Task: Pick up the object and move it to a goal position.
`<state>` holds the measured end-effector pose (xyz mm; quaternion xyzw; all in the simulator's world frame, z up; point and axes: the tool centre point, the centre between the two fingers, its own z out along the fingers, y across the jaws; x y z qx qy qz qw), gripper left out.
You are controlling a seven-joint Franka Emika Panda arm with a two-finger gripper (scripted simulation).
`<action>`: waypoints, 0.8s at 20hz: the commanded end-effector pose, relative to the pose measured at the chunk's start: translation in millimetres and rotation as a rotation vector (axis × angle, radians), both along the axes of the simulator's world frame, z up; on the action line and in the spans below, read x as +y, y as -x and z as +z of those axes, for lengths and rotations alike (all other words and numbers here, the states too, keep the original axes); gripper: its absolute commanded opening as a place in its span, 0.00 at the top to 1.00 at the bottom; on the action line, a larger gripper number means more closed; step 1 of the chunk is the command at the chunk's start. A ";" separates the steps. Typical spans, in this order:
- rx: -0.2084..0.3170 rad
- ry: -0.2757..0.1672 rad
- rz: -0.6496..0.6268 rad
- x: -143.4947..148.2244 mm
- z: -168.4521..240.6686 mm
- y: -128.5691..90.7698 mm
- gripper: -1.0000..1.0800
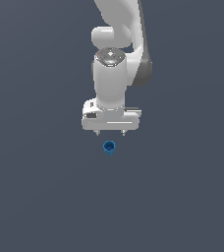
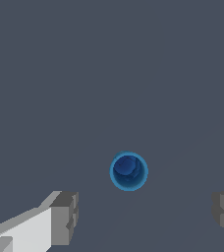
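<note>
White arm [image 1: 111,81], grey finger pads [image 2: 65,216]

Plain dark grey-blue floor [image 1: 40,197], uniform and unmarked in both views. A single small blue cup [image 1: 109,147] stands upright on it, hollow top open upward, its rim lighter than its dark interior. The cup sits just beyond the gripper [image 1: 111,133], roughly centred between the spread fingers, untouched.

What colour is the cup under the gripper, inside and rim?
The cup is blue: lighter rim, darker hollow inside. The wrist view shows it best.
</note>
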<state>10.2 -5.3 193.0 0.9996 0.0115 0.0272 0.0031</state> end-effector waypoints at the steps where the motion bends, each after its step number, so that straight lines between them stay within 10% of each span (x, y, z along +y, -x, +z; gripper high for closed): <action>1: 0.000 0.000 0.000 0.0 0.0 0.0 0.04; 16: 0.001 -0.026 -0.043 1.6 5.9 -2.6 0.04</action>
